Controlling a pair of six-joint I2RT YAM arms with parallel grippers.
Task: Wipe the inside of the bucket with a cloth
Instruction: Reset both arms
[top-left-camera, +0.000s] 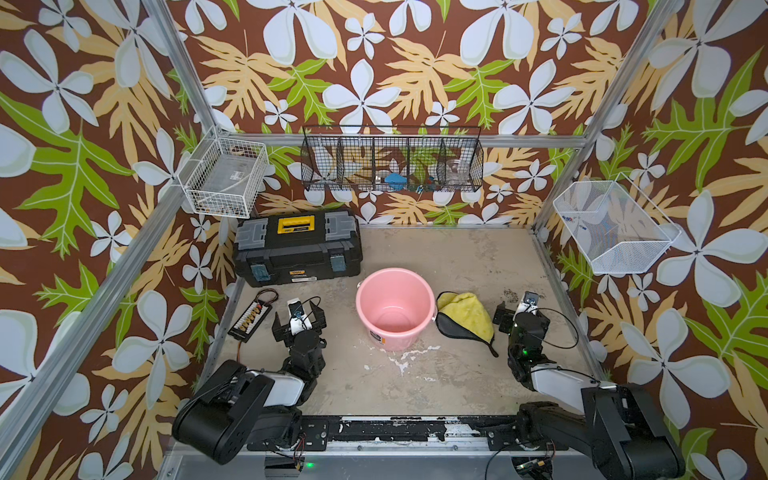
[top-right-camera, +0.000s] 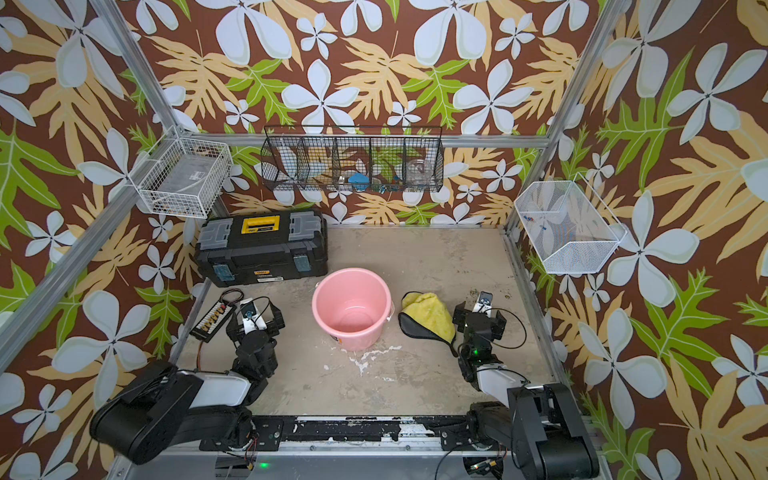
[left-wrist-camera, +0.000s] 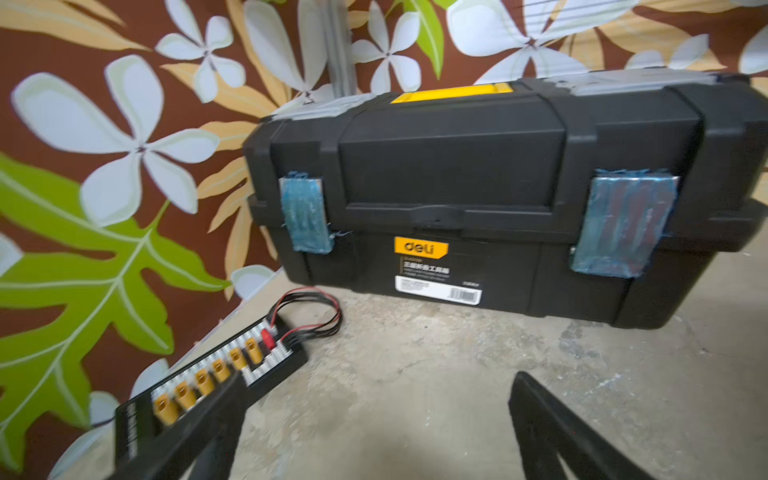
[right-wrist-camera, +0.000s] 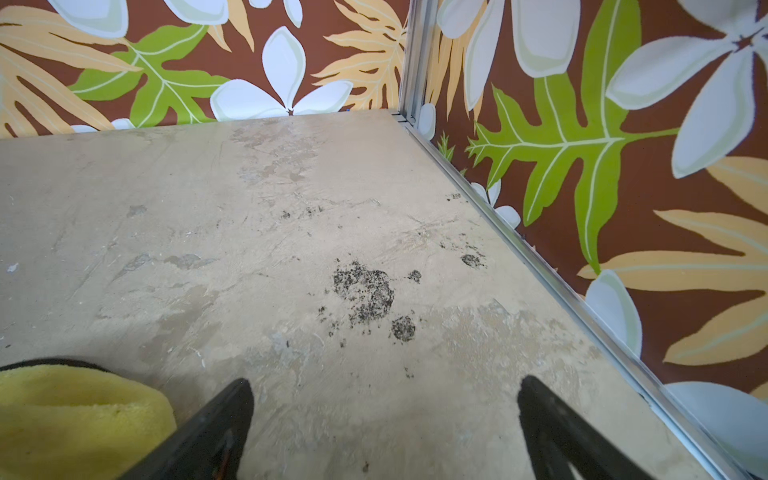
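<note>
Cloth lies just beside right end effector, seemingly apart.

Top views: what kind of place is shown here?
Likely a staged robot test cell, not a home: aluminium frame posts, flower-printed wall panels, and a worn beige tabletop below a black wire basket.

In both top views the whole desk is seen from high above its front. The toolbox is faced closely from the left wrist, the cloth and the desk beyond from the right.
</note>
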